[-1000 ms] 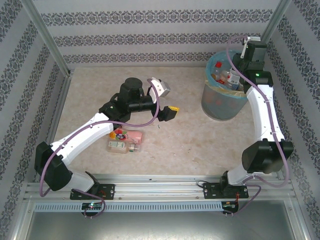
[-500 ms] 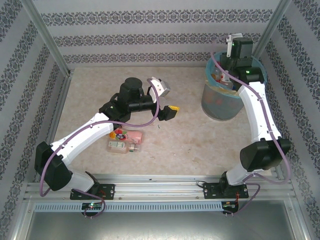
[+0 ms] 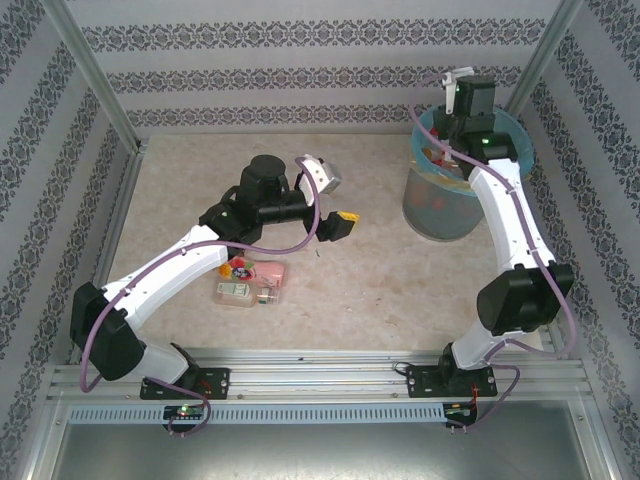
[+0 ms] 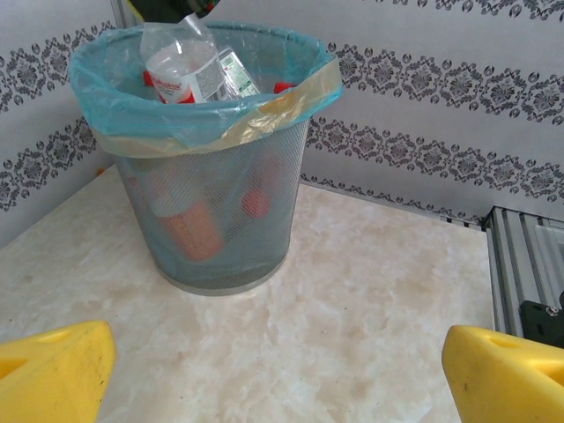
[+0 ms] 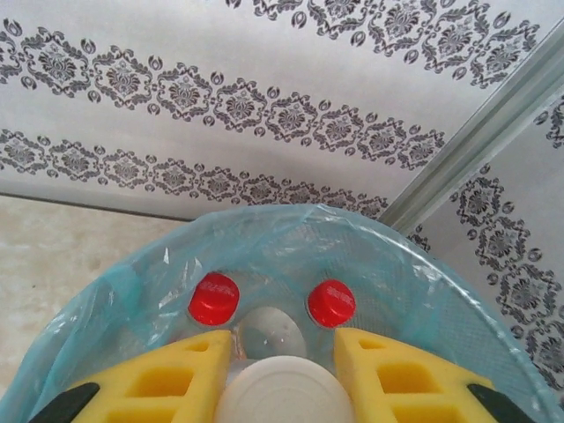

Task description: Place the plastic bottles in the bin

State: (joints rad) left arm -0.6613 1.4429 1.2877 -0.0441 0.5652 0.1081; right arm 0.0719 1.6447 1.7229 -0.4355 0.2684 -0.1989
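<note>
Yellow right fingers [image 5: 167, 374]: narrow, clamped on a white-capped bottle [image 5: 273, 392] that hangs over the mouth of the bin [image 5: 291, 216]; a second ago they stood nearer its right rim.
Meaning: probably lined up to let go, so this bottle should fall inside.
Left fingers [image 4: 53, 370]: spread wide and holding nothing, well left of the bin, unmoved.
Desk [image 3: 380, 290]: a small cluster of bottles [image 3: 250, 282] lies far left of the bin, partly under the left arm [image 3: 170, 265]; the count is unclear.
Inside the bin: two red caps [image 5: 214, 298] show, and the other bottles blur behind the blue liner [image 4: 159, 123].

High rear overview; both wrist cameras toward the bin [image 4: 220, 247]
</note>
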